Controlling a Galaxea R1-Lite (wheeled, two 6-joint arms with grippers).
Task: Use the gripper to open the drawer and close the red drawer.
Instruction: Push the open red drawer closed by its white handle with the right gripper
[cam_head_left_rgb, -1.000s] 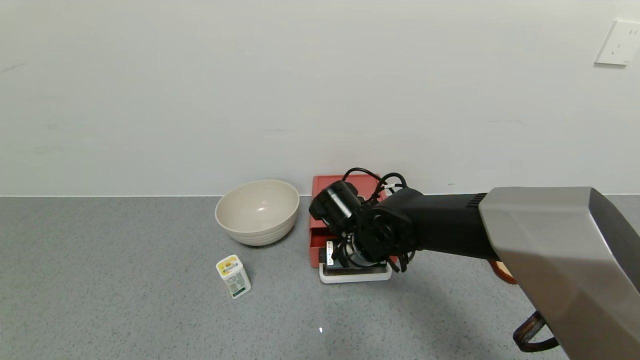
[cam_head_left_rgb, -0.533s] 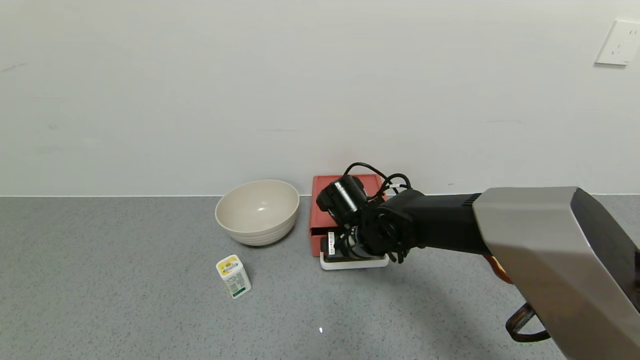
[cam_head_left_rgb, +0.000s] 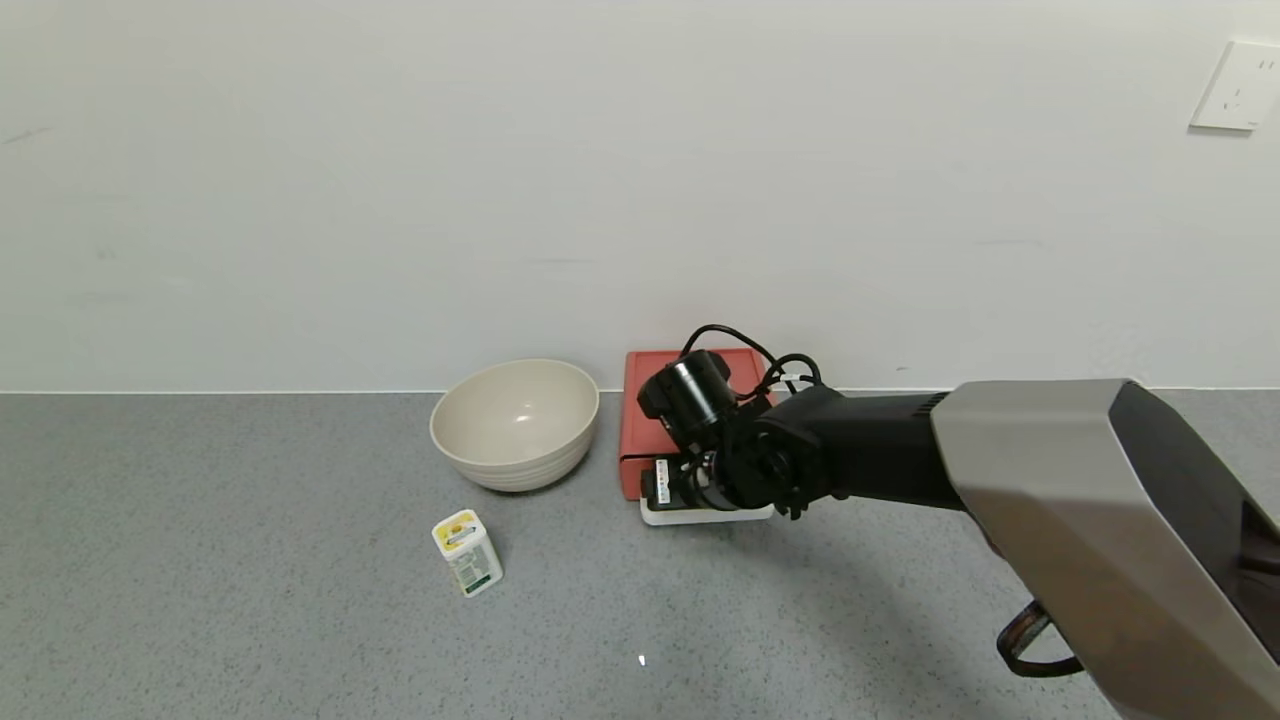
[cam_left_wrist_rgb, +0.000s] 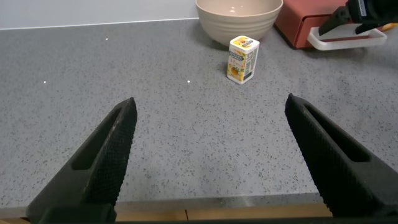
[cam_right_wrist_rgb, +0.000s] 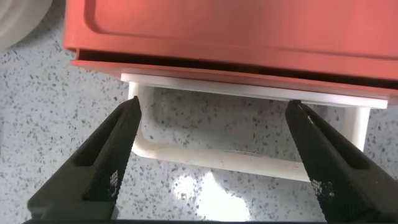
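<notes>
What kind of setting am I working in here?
Probably a kitchen-style test bench: a speckled grey countertop against a white wall with a socket, holding a beige bowl and a red drawer.

Left pincer (cam_left_wrist_rgb: 208, 155) spread wide above counter (cam_left_wrist_rgb: 186, 124), carton (cam_left_wrist_rgb: 242, 59), bowl (cam_left_wrist_rgb: 239, 18), drawer (cam_left_wrist_rgb: 308, 22) beyond

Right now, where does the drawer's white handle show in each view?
Head view: white handle at the red drawer front, under the right gripper.
Left wrist view: handle far off, beside the bowl.
Right wrist view: handle between the open fingers.
Shared landmark: the red drawer.
</notes>
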